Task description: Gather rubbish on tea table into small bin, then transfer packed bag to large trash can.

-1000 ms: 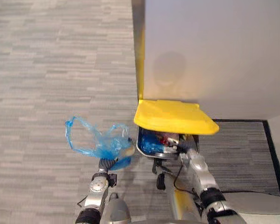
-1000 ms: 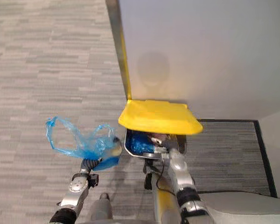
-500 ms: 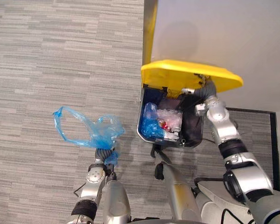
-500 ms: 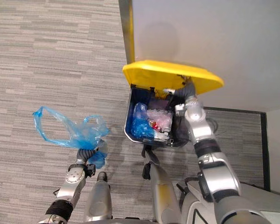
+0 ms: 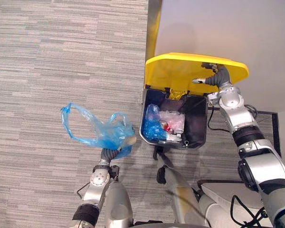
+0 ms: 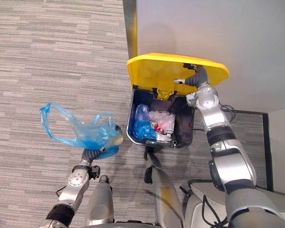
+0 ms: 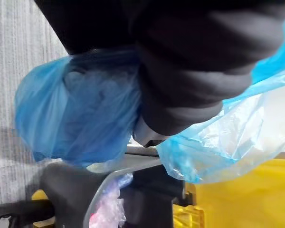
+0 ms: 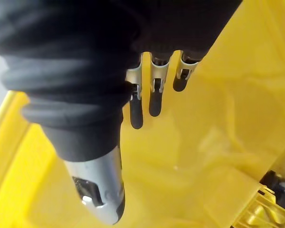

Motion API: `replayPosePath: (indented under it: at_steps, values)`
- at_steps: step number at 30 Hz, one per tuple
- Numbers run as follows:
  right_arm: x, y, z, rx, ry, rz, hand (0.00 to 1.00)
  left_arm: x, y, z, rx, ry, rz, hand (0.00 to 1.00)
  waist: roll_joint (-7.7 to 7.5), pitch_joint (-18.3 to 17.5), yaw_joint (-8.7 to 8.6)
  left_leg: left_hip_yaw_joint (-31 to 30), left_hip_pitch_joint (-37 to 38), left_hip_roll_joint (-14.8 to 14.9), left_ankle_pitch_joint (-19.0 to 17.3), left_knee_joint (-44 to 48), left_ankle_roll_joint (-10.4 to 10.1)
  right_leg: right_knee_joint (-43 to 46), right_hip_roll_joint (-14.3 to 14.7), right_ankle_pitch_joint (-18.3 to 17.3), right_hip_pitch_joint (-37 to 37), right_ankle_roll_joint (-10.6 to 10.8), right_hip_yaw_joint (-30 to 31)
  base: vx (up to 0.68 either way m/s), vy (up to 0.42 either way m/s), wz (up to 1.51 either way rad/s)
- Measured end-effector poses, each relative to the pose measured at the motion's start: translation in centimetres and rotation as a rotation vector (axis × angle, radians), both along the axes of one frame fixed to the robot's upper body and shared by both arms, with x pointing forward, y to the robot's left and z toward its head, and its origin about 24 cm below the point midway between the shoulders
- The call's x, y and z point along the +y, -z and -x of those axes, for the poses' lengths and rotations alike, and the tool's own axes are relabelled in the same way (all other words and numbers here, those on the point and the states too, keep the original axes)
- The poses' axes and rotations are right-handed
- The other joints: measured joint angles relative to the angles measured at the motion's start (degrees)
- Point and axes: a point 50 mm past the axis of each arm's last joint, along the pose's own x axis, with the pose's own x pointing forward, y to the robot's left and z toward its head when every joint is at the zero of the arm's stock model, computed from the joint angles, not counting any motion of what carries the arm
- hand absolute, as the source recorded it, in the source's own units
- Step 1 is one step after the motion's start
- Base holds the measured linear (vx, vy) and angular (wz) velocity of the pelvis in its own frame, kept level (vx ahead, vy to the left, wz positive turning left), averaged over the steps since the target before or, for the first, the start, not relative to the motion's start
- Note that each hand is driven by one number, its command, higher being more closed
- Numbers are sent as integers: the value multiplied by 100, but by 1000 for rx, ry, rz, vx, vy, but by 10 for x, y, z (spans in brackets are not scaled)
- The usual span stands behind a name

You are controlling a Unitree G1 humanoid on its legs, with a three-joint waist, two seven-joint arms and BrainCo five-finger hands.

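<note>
Beside the dark bin point(image 5: 197, 124), a crinkled translucent blue bag point(image 5: 103, 136) was bunched over the left hand point(image 7: 190, 66), grip hidden; the smooth yellow lid point(image 5: 173, 73) was propped by the right hand point(image 6: 195, 79), fingers straight.

Translucent blue bag point(image 5: 104, 137), crumpled with its handles looped open, aloft just left of the large trash can point(image 5: 197, 124). The can's dark body stands open, yellow lid point(image 5: 180, 71) tipped up, bagged rubbish point(image 5: 164, 124) inside.
</note>
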Motion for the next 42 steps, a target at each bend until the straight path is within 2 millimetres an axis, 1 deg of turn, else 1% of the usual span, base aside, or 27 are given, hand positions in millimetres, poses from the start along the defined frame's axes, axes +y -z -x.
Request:
replayPosePath:
  at_steps: [1, 3, 6, 8, 9, 11, 12, 14, 15, 17, 18, 20, 22, 23, 24, 26, 28, 29, 32, 34, 36, 37, 40, 42]
  values:
    - [-1, -1, -1, 0, 4, 3, 0, -4, -3, -1, -12, 16, 2, 100, 3, 9, -3, 16, 0, -15, -16, 27, -9, -8, -3, 43, 2, -38, 16, 30, 13, -4]
    - [-2, -2, -2, 6, 11, 5, 0, -9, -9, -4, -40, 41, 9, 100, 10, 15, 0, 37, -3, -23, -50, 83, 19, -13, -3, 64, 11, -45, 34, 16, 8, -3]
    - [-4, -1, -2, 15, 18, 7, 0, -18, -29, -11, -120, 93, 29, 100, 12, 16, 1, 28, 1, -37, -53, 97, 21, -104, -9, 83, 65, -46, 35, 11, 4, 0]
    - [-6, -2, -2, 15, 23, 11, 0, -32, -49, -16, -205, 151, 60, 100, 21, 21, -8, 24, 0, -58, -54, 110, 21, -112, -31, 95, 76, -29, 38, 0, 0, 0]
    - [-7, -2, -2, 16, 24, 11, 0, -35, -55, -17, -229, 164, 67, 100, 25, 23, -15, 20, 0, -58, -56, 117, 24, -122, -33, 97, 88, -26, 37, 0, 0, 0]
    - [-11, -3, -1, 18, 38, 18, 0, -53, -81, -20, -331, 241, 108, 100, 59, 42, -18, 3, -1, -69, -76, 162, 27, -147, -48, 110, 127, -11, 35, 14, 7, 2]
    - [-12, -3, -2, 20, 40, 20, 0, -58, -88, -21, -359, 265, 117, 100, 68, 44, -20, 2, -1, -69, -88, 181, 20, -149, -48, 111, 134, -11, 35, 0, 0, 0]
    - [-11, -8, -4, 28, 36, 24, 0, -80, -116, -22, -468, 369, 157, 100, 116, 67, -77, -10, -10, -73, -127, 268, 9, -176, -53, 134, 179, -27, 34, 0, 0, 0]
    - [-11, -10, -5, 29, 32, 24, 0, -85, -123, -22, -496, 394, 170, 100, 126, 65, -86, -7, -19, -75, -141, 294, 3, -180, -53, 155, 179, -56, 39, 12, 34, -1]
    - [-5, -13, -7, 31, 13, 47, 0, -102, -148, -20, -600, 476, 198, 100, 129, 64, -181, 6, -36, -100, -149, 326, 0, -197, -72, 181, 180, -88, 55, 20, 41, -2]
    - [-4, -14, -7, 31, 8, 50, 0, -105, -153, -20, -618, 491, 206, 100, 135, 61, -184, 12, -36, -103, -150, 332, 0, -197, -74, 189, 180, -89, 61, 28, 34, -3]
    - [-3, -16, -7, 30, -2, 52, 0, -120, -171, -21, -677, 551, 236, 100, 149, 53, -220, 35, -33, -116, -156, 356, 11, -197, -74, 219, 180, -83, 88, 23, 21, -4]
    - [-2, -16, -7, 32, -5, 57, 0, -130, -182, -21, -710, 598, 249, 100, 157, 50, -229, 55, -28, -135, -158, 368, 15, -197, -81, 224, 180, -86, 116, 21, 21, -4]
    - [-1, -16, -8, 32, -8, 60, 0, -133, -185, -20, -718, 614, 252, 100, 159, 50, -238, 62, -24, -145, -160, 371, 17, -197, -85, 227, 180, -85, 127, 15, 24, -8]
    - [3, -20, -9, 30, -20, 75, 0, -138, -191, -20, -737, 643, 263, 100, 161, 50, -281, 107, -17, -174, -167, 384, 32, -217, -96, 249, 180, -81, 177, 8, 28, -9]
    - [7, -27, -10, 15, -29, 79, 0, -145, -198, -19, -758, 675, 259, 100, 166, 50, -300, 194, -18, -207, -191, 416, 64, -303, -97, 327, 180, -91, 263, 4, 35, -19]
    - [10, -32, -11, 2, -37, 84, 0, -152, -206, -20, -784, 709, 246, 100, 227, 47, -304, 228, -60, -212, -226, 490, 71, -365, -85, 361, 181, -80, 307, 0, 26, -14]
    - [10, -34, -11, -2, -38, 85, 0, -154, -209, -20, -794, 717, 240, 100, 233, 48, -311, 241, -66, -222, -226, 496, 72, -388, -87, 380, 180, -55, 326, 1, 16, -5]
    - [12, -33, -11, 2, -44, 97, 0, -162, -216, -29, -802, 709, 220, 100, 243, 46, -323, 237, -89, -224, -227, 532, 74, -396, -87, 380, 179, -54, 344, 0, 0, 0]
    - [13, -33, -11, 2, -47, 103, 0, -165, -216, -35, -796, 704, 188, 100, 243, 46, -328, 234, -104, -225, -228, 539, 75, -396, -87, 380, 169, -54, 361, 0, 0, 0]
    - [16, -37, -12, -8, -53, 110, 0, -167, -216, -39, -787, 696, 166, 100, 243, 46, -349, 222, -171, -225, -228, 562, 76, -399, -85, 379, 118, -52, 370, 0, 0, 0]
    - [18, -44, -12, -25, -55, 110, 0, -168, -215, -41, -784, 695, 146, 100, 243, 46, -361, 216, -260, -229, -228, 583, 75, -409, -86, 377, 46, -50, 378, -15, -34, 0]
    - [22, -50, -11, -55, -64, 112, 0, -173, -207, -51, -730, 683, 108, 100, 242, 47, -369, 204, -403, -210, -226, 596, 77, -502, -62, 357, -46, -23, 366, -1, -42, -2]
    - [27, -56, -9, -84, -83, 115, 0, -177, -198, -59, -674, 672, 70, 100, 259, 58, -358, 201, -497, -92, -221, 559, 83, -492, 5, 93, -157, 324, 340, 16, -68, -10]
